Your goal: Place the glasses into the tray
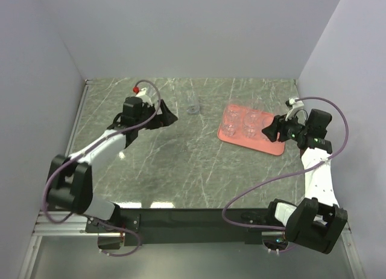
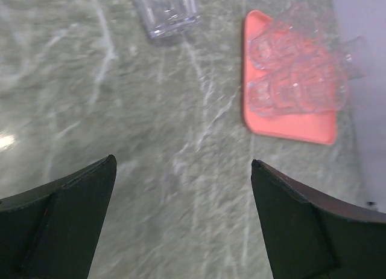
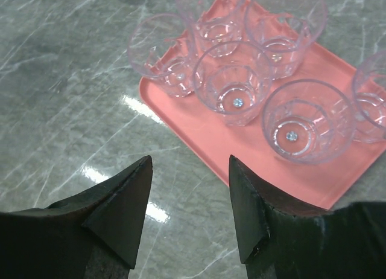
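Step in hand: judged to be close to the end. The short, clear, cylindrical glasses point(image 3: 232, 80) mostly stand in the flat salmon-pink rectangular tray point(image 3: 199, 125) with rounded corners and a low rim. One lone glass point(image 1: 193, 105) is out on the grey marbled bench point(image 1: 181, 164).
Tray contents: about six tumblers stand upright with mouths up, packed close, several touching. The leftmost sits at the rim, and whether its base is fully inside cannot be told.
Lone glass: upright, toward the far side of the bench, well apart from the tray.
Right gripper point(image 3: 190, 159): jaws partly spread with nothing between them, beside the tray's rim.
Left gripper point(image 2: 182, 161): jaws wide and empty, facing the lone glass, near it but not touching.
Next move: probably for the left arm to reach forward, straddle the lone glass, close gently and carry it across. Bare tray floor shows only along one edge, so the set-down needs care, and the right arm would have to give room.
Look of the glasses: colourless, with faceted walls and thick bases. They are faint against the marbled bench and likely slippery.
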Robot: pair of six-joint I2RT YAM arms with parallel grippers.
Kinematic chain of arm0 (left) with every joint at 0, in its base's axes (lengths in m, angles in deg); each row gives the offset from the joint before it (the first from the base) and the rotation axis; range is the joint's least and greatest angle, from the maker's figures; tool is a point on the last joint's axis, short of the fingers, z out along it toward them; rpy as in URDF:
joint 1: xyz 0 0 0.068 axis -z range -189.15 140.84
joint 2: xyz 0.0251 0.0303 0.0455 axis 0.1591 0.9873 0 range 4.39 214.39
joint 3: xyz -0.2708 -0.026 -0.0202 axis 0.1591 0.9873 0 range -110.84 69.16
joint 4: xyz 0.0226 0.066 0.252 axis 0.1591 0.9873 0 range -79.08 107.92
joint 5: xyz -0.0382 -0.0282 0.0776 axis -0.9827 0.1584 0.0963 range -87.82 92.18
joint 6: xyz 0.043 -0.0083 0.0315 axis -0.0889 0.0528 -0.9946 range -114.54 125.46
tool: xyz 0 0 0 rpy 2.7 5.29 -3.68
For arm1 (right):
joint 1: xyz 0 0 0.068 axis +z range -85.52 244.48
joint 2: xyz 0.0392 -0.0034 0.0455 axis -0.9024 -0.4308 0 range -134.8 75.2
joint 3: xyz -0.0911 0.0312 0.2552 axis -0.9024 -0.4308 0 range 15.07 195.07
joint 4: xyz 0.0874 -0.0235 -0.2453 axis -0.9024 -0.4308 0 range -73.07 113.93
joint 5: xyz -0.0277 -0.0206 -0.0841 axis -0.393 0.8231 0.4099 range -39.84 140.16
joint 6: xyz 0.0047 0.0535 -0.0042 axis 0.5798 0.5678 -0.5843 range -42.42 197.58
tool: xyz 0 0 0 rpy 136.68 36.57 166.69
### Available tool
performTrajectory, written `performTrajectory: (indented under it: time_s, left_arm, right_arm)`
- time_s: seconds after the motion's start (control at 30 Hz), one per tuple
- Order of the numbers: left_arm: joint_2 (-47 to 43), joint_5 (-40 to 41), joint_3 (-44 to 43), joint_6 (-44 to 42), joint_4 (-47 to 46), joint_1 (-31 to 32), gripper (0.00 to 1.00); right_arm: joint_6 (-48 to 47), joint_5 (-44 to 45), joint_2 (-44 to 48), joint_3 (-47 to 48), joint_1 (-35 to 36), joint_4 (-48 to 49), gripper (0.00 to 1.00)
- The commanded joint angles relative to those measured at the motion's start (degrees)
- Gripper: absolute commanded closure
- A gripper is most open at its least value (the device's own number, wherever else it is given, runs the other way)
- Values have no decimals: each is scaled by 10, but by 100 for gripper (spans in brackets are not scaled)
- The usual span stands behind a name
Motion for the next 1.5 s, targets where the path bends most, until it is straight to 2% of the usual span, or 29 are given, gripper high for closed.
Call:
performTrajectory:
  time_s: [0.0, 0.13, 0.27, 0.73, 0.9, 1.2, 1.4, 1.47]
  left_arm:
    - [72, -76, -66, 91, -68, -2, 1]
    - [175, -72, -147, 115, -37, 1, 1]
    - [282, -47, -264, 113, 23, 13, 1]
    - [494, 59, -570, 121, 218, 47, 1]
    - [539, 118, -627, 135, 276, 54, 1]
    - [595, 133, -700, 138, 298, 68, 5]
    - [622, 150, -733, 138, 320, 74, 13]
    - [622, 169, -730, 135, 318, 75, 19]
  right_arm:
    - [-24, -43, 3, 1, -11, -15, 39]
    - [-24, -66, 9, -2, -24, -17, 39]
    - [-16, -81, 13, -2, -35, -14, 39]
    - [-12, -100, 10, 0, -50, -18, 39]
    - [-8, -104, 15, -1, -55, -15, 39]
    - [-6, -108, 15, -3, -61, -12, 39]
    - [-3, -109, 17, -4, -66, -11, 39]
    - [-4, -111, 17, -5, -67, -11, 39]
